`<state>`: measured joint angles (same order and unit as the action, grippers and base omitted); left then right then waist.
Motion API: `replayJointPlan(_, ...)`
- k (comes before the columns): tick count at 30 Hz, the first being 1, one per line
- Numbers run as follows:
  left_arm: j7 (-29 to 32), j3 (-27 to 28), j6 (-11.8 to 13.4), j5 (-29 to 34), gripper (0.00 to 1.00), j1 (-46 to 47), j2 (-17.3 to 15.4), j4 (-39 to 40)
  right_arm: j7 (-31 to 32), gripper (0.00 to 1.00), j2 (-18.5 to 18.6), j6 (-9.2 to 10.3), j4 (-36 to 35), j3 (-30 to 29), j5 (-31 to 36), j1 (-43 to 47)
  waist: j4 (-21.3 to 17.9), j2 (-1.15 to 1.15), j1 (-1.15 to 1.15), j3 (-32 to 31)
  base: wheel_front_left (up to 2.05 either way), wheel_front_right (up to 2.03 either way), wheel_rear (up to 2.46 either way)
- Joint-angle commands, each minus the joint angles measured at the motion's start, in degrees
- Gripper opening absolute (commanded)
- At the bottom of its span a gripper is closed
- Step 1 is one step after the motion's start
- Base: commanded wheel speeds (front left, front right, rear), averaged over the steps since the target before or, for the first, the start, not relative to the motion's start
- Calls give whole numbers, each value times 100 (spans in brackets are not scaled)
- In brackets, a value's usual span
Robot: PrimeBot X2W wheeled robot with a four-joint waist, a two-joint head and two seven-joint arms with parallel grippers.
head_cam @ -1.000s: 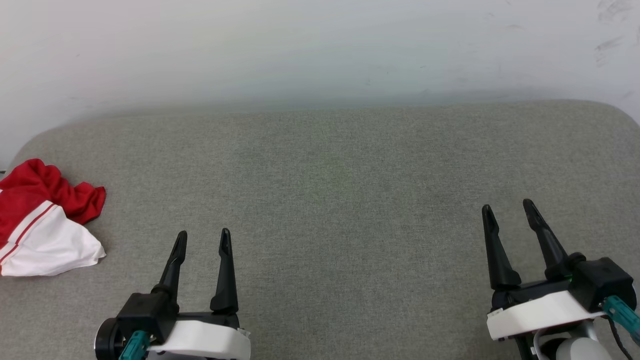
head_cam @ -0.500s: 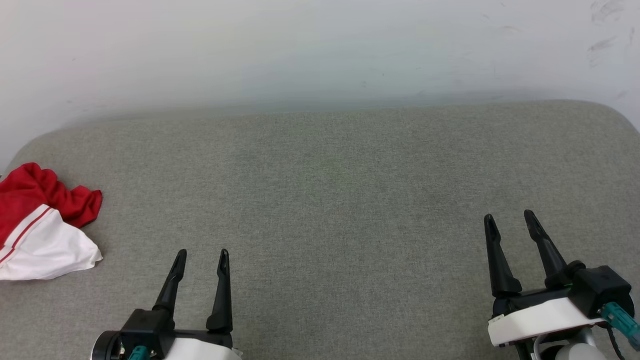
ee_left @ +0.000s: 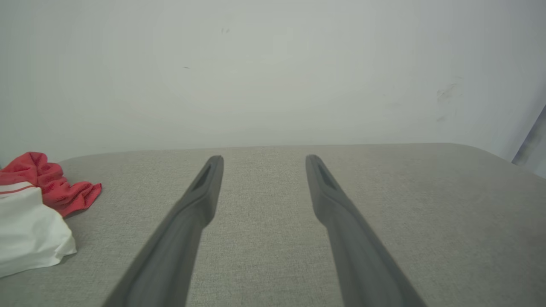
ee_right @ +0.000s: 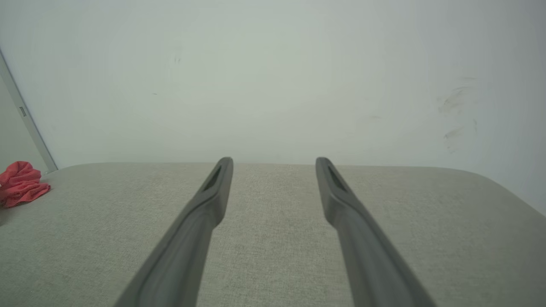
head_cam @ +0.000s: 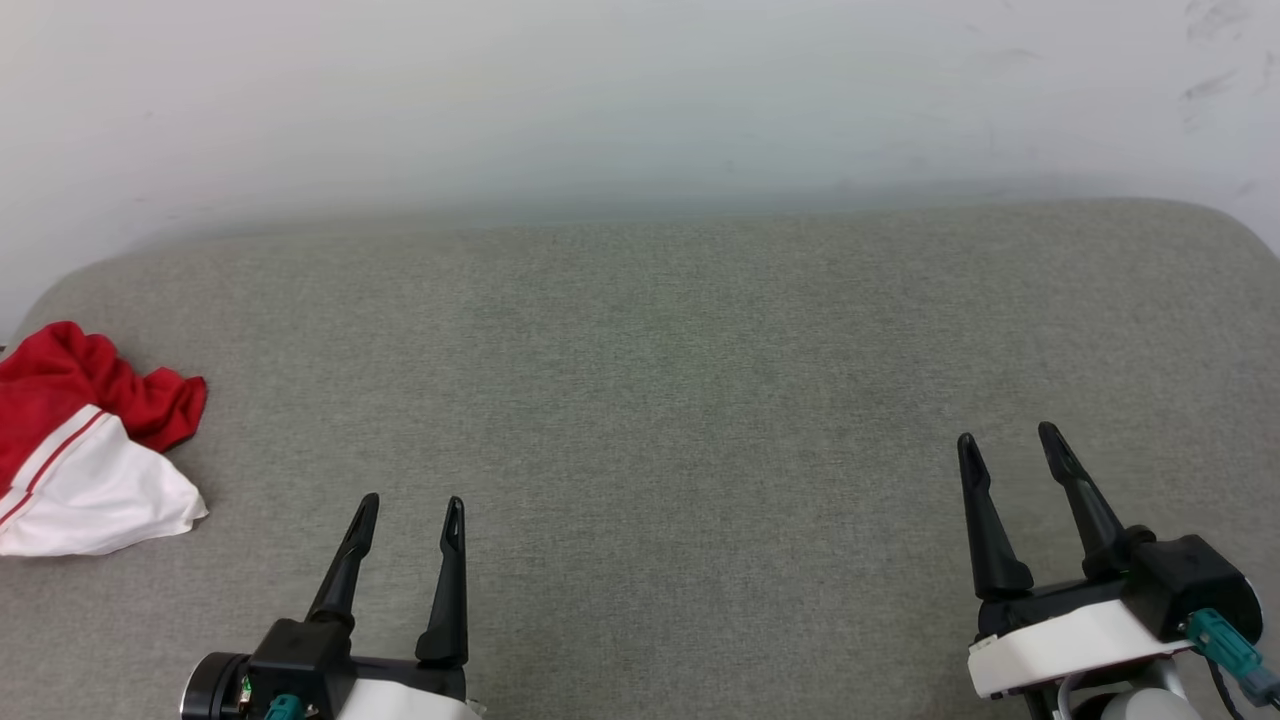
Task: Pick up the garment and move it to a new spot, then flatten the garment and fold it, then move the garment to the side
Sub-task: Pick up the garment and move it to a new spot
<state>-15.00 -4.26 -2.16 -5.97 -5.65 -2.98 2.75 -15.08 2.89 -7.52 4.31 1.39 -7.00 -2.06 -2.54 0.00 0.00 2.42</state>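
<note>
A: Where is the garment?
B: Crumpled, red and white, at the far left edge of the grey padded surface, well apart from both grippers.
A: And the grippers?
B: Left gripper and right gripper hover above the near side of the surface, fingers spread wide, holding nothing, touching nothing.

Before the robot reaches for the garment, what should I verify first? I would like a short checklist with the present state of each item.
1. Left gripper open, holding nothing: ok.
2. Right gripper open, holding nothing: ok.
3. Garment found: ok, crumpled at the left end of the gray surface.
4. Whole garment inside head view: not ok, the left edge cuts it.
5. Collar or hem to grasp: cannot tell.
</note>
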Motion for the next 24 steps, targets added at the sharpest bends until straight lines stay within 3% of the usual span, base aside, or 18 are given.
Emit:
replayJointPlan(1,-28,12,-11,-21,100,-30,13,12,-15,100,-3,6,25,18,-18,71,49,0,0,-11,0,0,0)
replayJointPlan(12,-22,115,62,10,100,-116,13,-53,-14,100,-4,6,99,218,10,130,466,0,0,-100,0,0,0)
replayJointPlan(24,-22,242,59,48,100,-226,14,-67,-14,100,-4,6,208,489,-6,248,1372,0,0,-235,0,0,0)
